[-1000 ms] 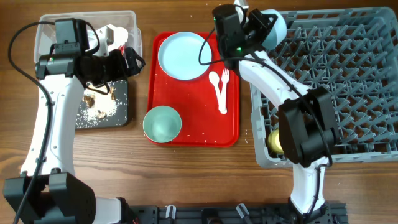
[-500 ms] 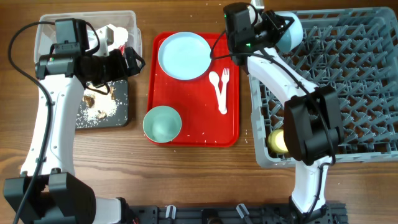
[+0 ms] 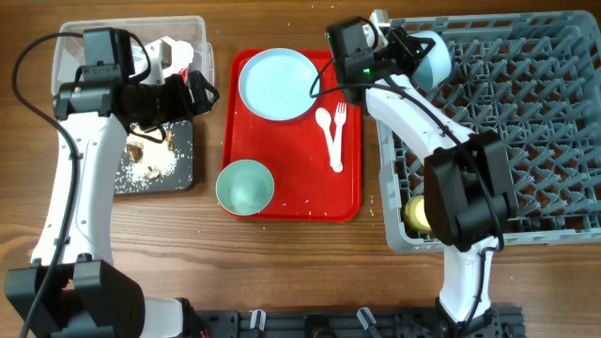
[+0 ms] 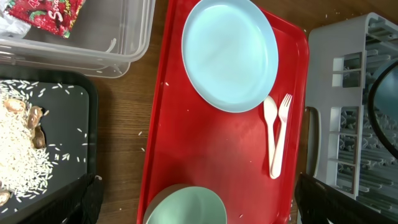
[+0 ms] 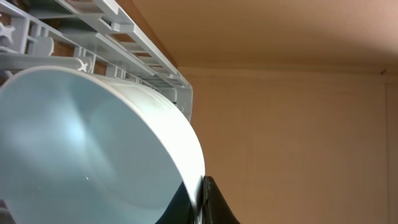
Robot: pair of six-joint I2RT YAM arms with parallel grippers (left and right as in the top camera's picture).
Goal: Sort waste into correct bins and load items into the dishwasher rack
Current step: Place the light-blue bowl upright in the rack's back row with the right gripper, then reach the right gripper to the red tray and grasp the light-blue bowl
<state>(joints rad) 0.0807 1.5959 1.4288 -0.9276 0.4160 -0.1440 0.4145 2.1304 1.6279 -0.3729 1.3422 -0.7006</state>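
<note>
Bowl [image 5: 93, 143] rim sits clamped in right tool [image 5: 202, 199], at far-left corner of dishwasher rack [image 3: 526, 113]. Left tool [image 3: 199, 94] hangs, fingers apart, beside clear tub [image 4: 124, 50]; snack wrapper [image 4: 53, 14] inside, print partly readable.

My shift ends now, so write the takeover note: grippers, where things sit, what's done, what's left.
Left gripper: jaws open, empty, hovering where the clear tub meets the black tray.
Right gripper: shut on a bowl at the rack's corner.
Done: yellow cup in rack; wrapper in tub; rice and scraps on black tray.
Left: seat that bowl, then rack the plate, second bowl, fork and spoon from the red tray.
</note>
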